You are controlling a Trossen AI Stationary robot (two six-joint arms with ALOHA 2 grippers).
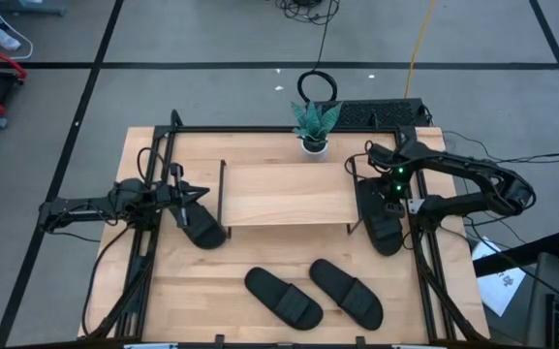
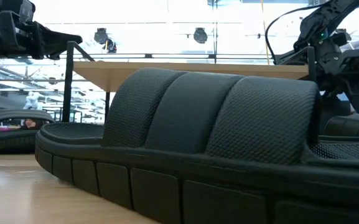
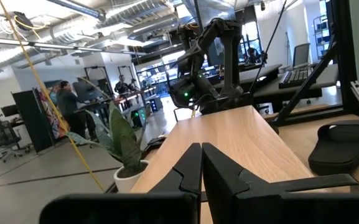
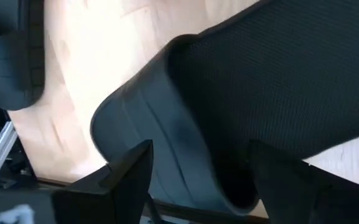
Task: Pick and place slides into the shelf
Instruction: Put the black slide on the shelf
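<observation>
The shelf (image 1: pixel 284 194) stands mid-table. Two black slides (image 1: pixel 284 298) (image 1: pixel 347 291) lie on the table in front of it; one fills the low view (image 2: pixel 185 143). A third slide (image 1: pixel 201 230) lies on the table at the shelf's left end, below my left gripper (image 1: pixel 194 192), which is shut and empty (image 3: pixel 201 158). The fourth slide (image 1: pixel 376 218) lies on the table at the shelf's right end. My right gripper (image 1: pixel 392 199) is open right above it, pointing down, with one finger on either side of the slide's strap. My right gripper comes at the fourth slide from above, its fingers (image 4: pixel 132 168) astride the slide's strap. I cannot tell whether they touch it. The slide lies flat on the table.
A small potted plant (image 1: pixel 313 126) stands at the far edge behind the shelf. Black metal frame rails (image 1: pixel 148 242) (image 1: pixel 429 262) run along the table's left and right sides. Bare tabletop lies between the shelf and the two front slides.
</observation>
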